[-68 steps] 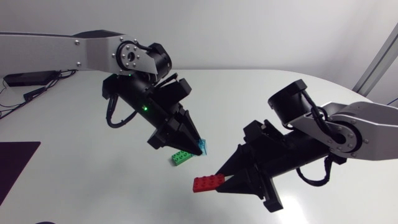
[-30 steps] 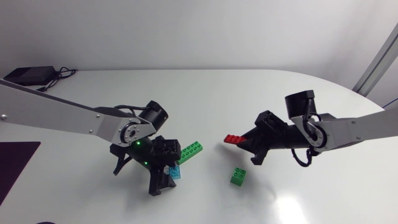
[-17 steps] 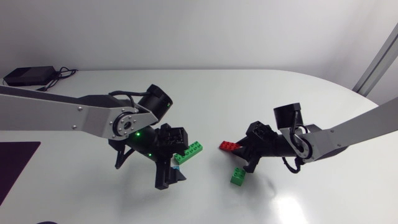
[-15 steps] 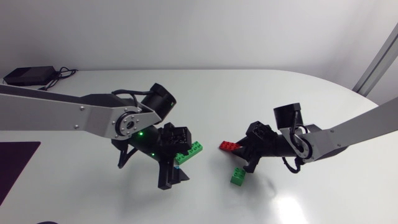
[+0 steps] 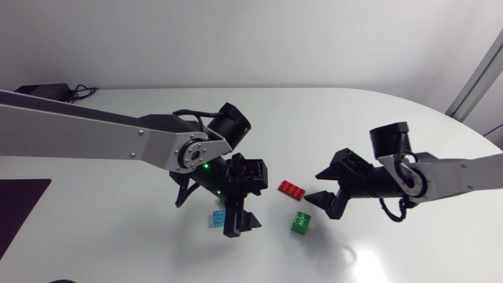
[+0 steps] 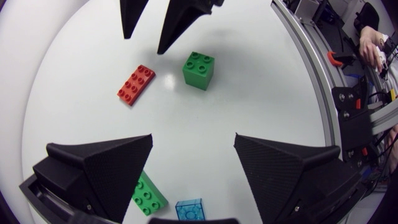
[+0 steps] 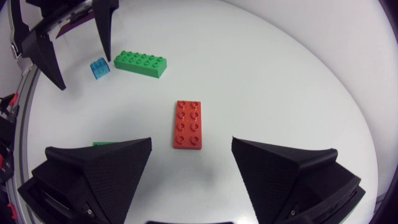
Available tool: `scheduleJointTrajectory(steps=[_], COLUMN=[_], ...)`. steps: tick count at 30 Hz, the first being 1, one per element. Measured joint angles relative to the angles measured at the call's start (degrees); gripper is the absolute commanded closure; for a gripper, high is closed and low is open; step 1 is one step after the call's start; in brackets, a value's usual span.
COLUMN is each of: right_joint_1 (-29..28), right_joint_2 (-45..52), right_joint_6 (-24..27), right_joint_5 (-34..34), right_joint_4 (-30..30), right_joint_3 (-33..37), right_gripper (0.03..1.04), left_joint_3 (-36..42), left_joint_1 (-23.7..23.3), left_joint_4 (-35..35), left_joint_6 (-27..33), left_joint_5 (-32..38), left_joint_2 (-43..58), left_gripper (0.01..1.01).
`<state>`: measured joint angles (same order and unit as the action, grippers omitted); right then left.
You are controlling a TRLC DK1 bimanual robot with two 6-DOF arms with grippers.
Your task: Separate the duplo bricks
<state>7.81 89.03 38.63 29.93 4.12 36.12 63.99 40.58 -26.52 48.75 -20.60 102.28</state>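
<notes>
- Spotted long green brick [image 7: 140,63] in wrist views only; masked overhead by left gripper [image 5: 242,224].
- Logged red brick [image 5: 291,189], eight studs, flat on table [image 5: 354,118] between both grippers.
- Recorded left gripper and right gripper [image 5: 314,186] spread, empty.

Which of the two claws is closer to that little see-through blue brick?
Left. The left claw hangs open right over the blue brick, which sits below and behind its fingers untouched. The right claw, also open, is farther off, on the far side of the red brick.
</notes>
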Motion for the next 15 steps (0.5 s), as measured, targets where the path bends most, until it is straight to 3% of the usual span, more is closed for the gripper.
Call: scheduleJointTrajectory(steps=[8,15], right_joint_1=[2.9,8.2], right_joint_2=[-11.8,-13.4], right_joint_6=[0.0,0.0], right_joint_5=[1.3,-2.0], right_joint_4=[-13.0,-14.6], right_joint_3=[0.0,-2.9], right_gripper=[0.07,0.08], left_joint_3=[-0.6,-2.4], left_joint_1=[-0.1,-0.1], left_joint_4=[1.3,1.5], left_joint_6=[0.0,0.0], left_joint_5=[0.0,0.0], left_joint_2=[0.0,-0.3], left_gripper=[0.111,0.111])
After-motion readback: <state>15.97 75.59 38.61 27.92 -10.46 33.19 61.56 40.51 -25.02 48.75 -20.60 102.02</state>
